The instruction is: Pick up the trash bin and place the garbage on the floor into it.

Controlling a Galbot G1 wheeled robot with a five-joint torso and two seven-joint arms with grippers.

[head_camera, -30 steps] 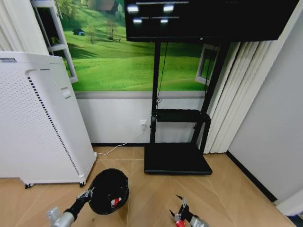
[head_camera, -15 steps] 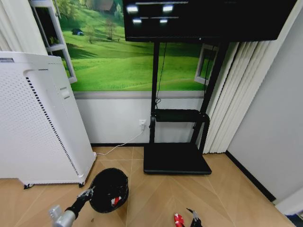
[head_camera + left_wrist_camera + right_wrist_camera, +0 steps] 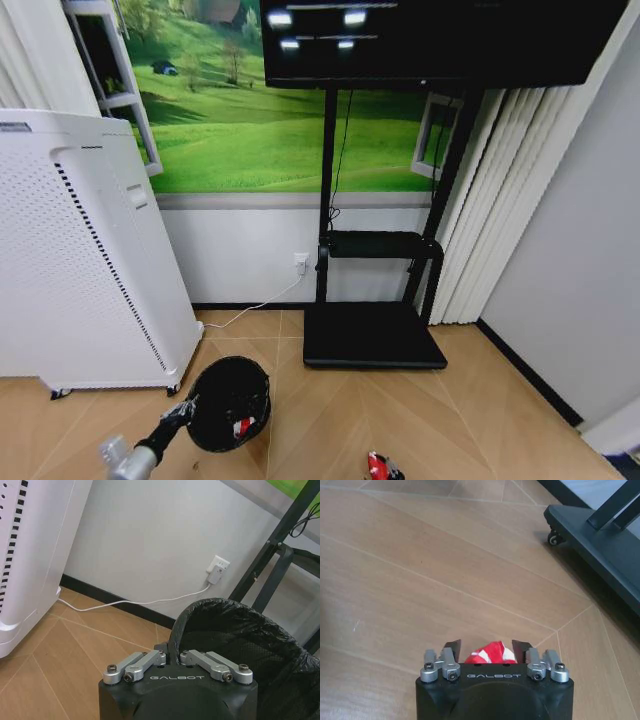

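The black trash bin (image 3: 232, 400) has a black liner and hangs just over the floor (image 3: 330, 410) in front of me. My left gripper (image 3: 187, 409) is shut on its near rim. In the left wrist view the same gripper (image 3: 173, 652) pinches the rim of the bin (image 3: 235, 640). A red-and-white piece of garbage (image 3: 241, 428) lies inside the bin. My right gripper (image 3: 486, 646) is low over the floor (image 3: 420, 580), open, with its fingers on either side of a red-and-white crumpled scrap (image 3: 489, 655). That scrap (image 3: 377, 465) shows at the head view's bottom edge.
A tall white perforated appliance (image 3: 80, 260) stands at the left, close to the bin. A black TV stand base (image 3: 372, 335) on casters sits ahead, by the wall; its corner (image 3: 600, 540) is near my right gripper. A white cable (image 3: 125, 602) runs along the skirting.
My right gripper has dropped below the head view's lower edge, down toward the red scrap. The left gripper and the bin have stayed almost where they were.
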